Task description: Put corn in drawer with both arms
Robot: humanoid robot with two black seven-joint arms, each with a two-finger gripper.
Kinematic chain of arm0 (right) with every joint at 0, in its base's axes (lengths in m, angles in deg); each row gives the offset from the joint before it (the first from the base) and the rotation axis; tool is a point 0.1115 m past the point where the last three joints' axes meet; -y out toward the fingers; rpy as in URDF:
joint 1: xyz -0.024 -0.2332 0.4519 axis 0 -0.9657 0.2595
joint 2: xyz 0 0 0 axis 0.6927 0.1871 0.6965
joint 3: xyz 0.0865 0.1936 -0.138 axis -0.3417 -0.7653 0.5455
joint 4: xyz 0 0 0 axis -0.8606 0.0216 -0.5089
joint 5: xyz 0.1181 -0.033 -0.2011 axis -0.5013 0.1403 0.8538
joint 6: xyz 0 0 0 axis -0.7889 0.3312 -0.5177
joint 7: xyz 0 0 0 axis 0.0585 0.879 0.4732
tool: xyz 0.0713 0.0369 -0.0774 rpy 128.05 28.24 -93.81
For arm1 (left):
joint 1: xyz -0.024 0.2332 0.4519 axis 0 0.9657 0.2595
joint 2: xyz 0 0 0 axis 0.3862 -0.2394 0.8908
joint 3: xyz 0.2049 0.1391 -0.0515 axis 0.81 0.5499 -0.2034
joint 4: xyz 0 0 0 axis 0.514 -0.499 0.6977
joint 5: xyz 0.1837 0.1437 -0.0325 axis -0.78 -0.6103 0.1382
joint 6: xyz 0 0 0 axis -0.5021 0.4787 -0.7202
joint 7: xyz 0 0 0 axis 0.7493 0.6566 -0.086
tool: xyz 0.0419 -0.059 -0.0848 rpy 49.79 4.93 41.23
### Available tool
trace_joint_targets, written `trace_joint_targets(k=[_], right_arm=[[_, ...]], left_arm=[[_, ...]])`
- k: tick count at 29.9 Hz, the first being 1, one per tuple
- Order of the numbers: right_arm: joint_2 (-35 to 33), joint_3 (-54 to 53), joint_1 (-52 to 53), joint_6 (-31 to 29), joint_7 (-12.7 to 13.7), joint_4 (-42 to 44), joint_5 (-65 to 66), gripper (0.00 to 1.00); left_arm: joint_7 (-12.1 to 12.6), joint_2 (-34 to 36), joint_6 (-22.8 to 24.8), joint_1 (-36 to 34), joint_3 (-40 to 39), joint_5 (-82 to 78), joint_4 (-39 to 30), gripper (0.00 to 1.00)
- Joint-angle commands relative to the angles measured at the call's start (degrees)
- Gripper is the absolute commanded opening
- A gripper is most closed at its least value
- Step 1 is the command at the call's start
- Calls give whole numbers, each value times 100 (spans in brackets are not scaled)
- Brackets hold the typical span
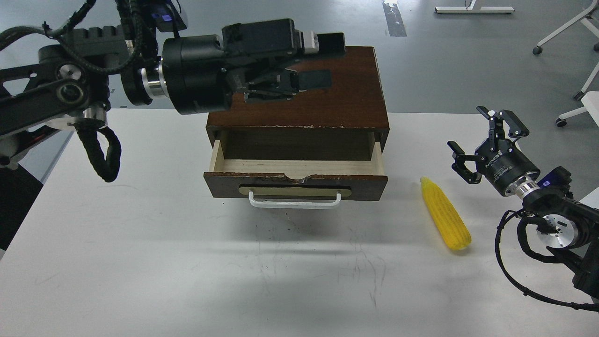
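Observation:
The yellow corn lies on the white table, right of the drawer, with its point toward the back. The drawer is pulled partly out of the dark box; its pale interior is empty and its white handle faces me. My left gripper is open and empty, held high over the box top, pointing right. My right gripper is open and empty, a little right of and behind the corn, apart from it.
The dark wood box casing stands at the back middle of the white table. Chair legs on castors stand on the grey floor at the far right. My right arm's cable loops near the table's right edge.

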Motion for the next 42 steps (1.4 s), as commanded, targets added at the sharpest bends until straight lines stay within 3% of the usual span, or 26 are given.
trace_joint_targets(k=[1, 8, 11, 14, 20, 29, 32, 42], right_arm=[[-57, 15, -6, 0, 0, -14, 1, 100], [-92, 24, 3, 0, 0, -57, 10, 100], [-171, 41, 20, 0, 0, -119, 45, 100], [-285, 76, 82, 0, 0, -242, 115, 100], [-996, 138, 521, 0, 0, -795, 2062, 100], [-1990, 348, 1136, 0, 0, -1428, 4856, 100], [-2087, 577, 1391, 0, 0, -1437, 6227, 100], [-1982, 1463, 1786, 259, 0, -1490, 8743, 100]], left_arm=[[0, 48, -464, 429, -12, 758, 366, 98], [0, -5, -131, 1483, -696, 2375, 1333, 98], [478, -171, 255, 2220, -1433, 2639, 1938, 98], [594, -418, 406, 2696, -1883, 2640, 2291, 98], [594, -909, 441, 3460, -2472, 2596, 2388, 98], [594, -1086, 441, 3620, -2675, 2543, 2476, 98], [594, -1086, 441, 3620, -2736, 2543, 2476, 98], [594, -1060, 476, 3620, -2754, 2543, 2468, 98]])
